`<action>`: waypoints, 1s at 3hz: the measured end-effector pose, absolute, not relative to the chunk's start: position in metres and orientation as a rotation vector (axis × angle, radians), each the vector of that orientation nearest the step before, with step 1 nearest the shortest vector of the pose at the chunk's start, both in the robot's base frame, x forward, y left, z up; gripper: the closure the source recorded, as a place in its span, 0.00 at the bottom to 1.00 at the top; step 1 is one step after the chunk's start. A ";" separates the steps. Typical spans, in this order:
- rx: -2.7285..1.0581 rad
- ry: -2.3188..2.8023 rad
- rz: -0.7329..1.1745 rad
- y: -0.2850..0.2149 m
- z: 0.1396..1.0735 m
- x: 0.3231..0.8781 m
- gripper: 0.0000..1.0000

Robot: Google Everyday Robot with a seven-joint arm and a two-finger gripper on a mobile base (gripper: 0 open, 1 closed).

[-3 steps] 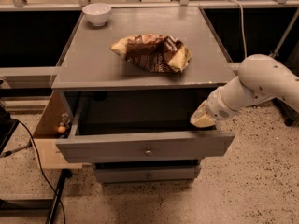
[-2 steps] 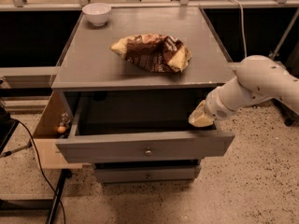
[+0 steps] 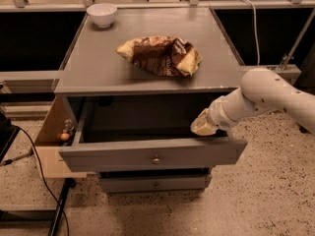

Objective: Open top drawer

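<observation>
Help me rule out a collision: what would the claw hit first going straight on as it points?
The claw sits over the right end of the open top drawer, pointing left and slightly down. It would probably meet the drawer's inside first, floor or left wall; depth is unclear.

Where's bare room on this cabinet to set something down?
The cabinet top is bare left of the chip bag, in front of the bowl, and along its front edge. Crowded: right end of the top drawer, where the gripper sits.

Cabinet top [image 3: 93, 70]: bowl [image 3: 102, 14], snack bag [image 3: 160, 55]
</observation>
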State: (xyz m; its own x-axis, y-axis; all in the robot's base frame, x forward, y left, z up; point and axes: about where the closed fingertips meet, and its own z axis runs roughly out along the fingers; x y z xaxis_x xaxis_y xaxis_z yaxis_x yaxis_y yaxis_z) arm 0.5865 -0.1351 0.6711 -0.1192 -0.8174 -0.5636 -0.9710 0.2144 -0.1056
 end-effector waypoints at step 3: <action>-1.701 1.907 0.449 -0.129 0.659 0.575 1.00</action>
